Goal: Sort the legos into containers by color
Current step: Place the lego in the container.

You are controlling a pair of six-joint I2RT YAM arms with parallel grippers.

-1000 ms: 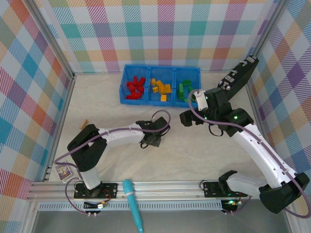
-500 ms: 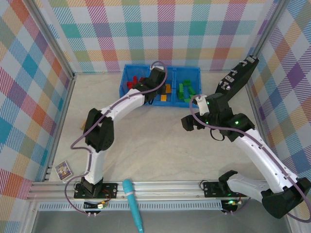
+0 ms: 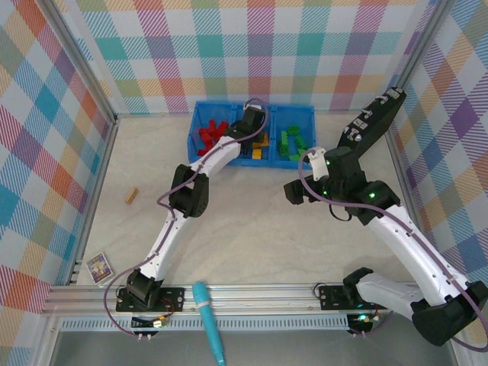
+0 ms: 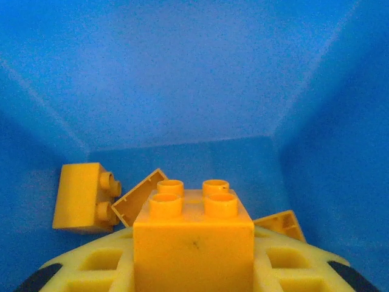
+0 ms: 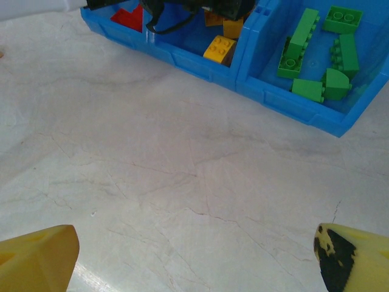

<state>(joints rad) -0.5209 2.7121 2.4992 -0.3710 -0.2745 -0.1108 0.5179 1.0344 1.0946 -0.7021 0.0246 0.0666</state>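
The blue three-compartment bin [image 3: 229, 162] stands at the back of the table. It holds red legos [image 3: 212, 139] on the left, yellow ones [image 3: 258, 152] in the middle and green ones [image 3: 292, 142] on the right. My left gripper [image 3: 255, 130] reaches into the middle compartment. Up close, the left gripper [image 4: 193, 264] is shut on a yellow lego [image 4: 193, 234] with four studs, above other yellow bricks [image 4: 82, 198] and the blue wall [image 4: 182, 79]. My right gripper [image 3: 293, 191] hangs open over bare table in front of the bin. Nothing lies between its fingers [image 5: 36, 258].
A tan wooden block [image 3: 132, 195] lies at the left of the table. A teal marker [image 3: 208, 320] and a small card [image 3: 99, 268] rest by the near rail. Plaid walls close in the back and sides. From the right wrist, green bricks [image 5: 298, 42] show in the bin [image 5: 200, 64].
My left arm has stretched from the table's middle out to the bin's middle compartment, still shut on its brick. The right gripper has barely shifted and stays open.
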